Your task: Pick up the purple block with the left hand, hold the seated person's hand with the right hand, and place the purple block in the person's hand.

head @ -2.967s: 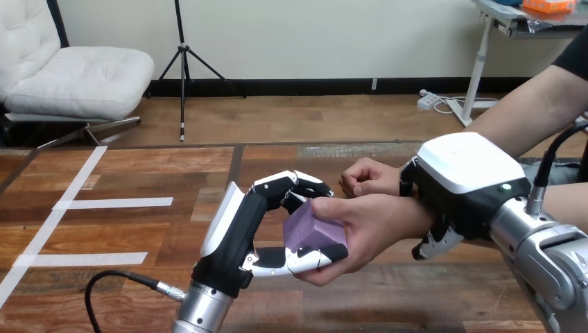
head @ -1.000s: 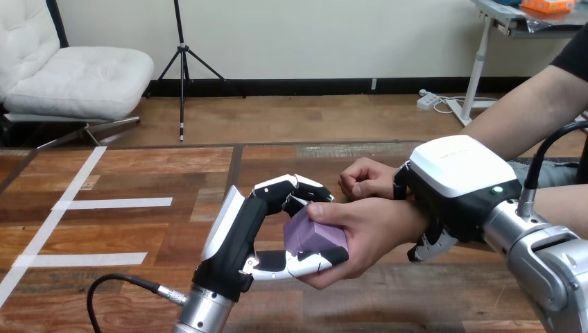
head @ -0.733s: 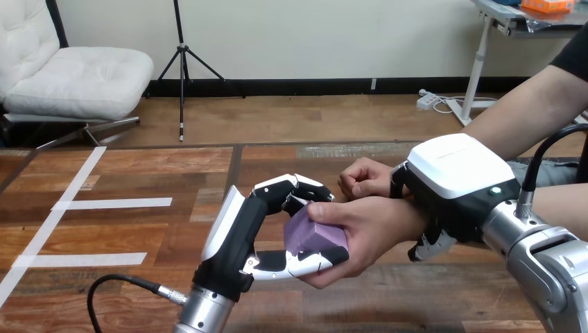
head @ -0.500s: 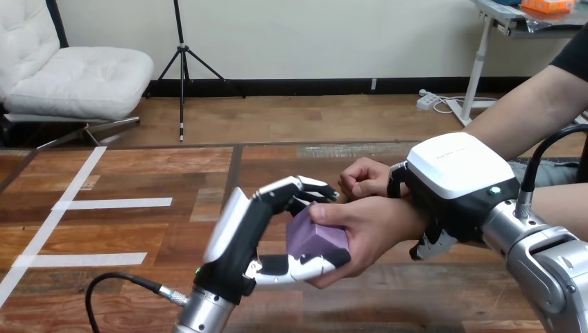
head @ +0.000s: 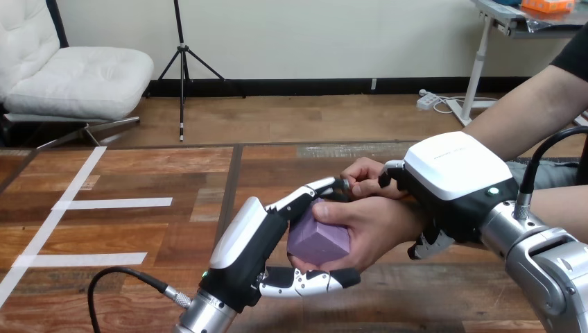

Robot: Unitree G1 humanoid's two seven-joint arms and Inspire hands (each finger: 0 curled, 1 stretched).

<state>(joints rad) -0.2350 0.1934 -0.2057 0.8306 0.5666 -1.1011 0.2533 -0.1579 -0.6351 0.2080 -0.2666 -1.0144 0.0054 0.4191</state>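
One purple block (head: 317, 239) just beside left hand (head: 253, 243)

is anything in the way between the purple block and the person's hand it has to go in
Nothing visible. The purple block lies in the person's nearer hand, whose fingers and thumb wrap it. The left hand is open, its bent fingers above the block and its thumb below the person's hand.

The left hand (head: 253, 246) and right hand (head: 454, 182) are black, each with a glossy white shell on its back, the right one broad with rounded corners, black-and-white jointed fingers (head: 303, 195) and a tiny green light (head: 494, 191), on ribbed silver forearms (head: 548, 267).
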